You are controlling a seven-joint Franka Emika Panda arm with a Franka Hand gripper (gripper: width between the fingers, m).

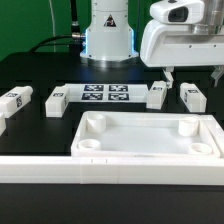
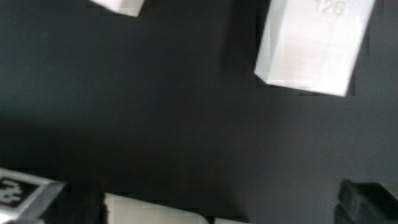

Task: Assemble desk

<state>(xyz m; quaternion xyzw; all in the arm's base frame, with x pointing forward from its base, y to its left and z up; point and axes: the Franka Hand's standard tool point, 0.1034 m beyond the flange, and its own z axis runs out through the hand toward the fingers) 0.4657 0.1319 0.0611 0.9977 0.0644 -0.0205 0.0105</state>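
Four legs [image 1: 192,97] lie in a row behind the top [image 1: 148,135], two on either side of the marker board [image 1: 105,94]. The gripper [image 1: 194,77] hangs over the last leg on the exterior view's right, its fingers [image 1: 169,75] spread wide and holding nothing.

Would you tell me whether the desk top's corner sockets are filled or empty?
Empty: all four sockets of the desk top show as open rings; legs lie loose behind it.
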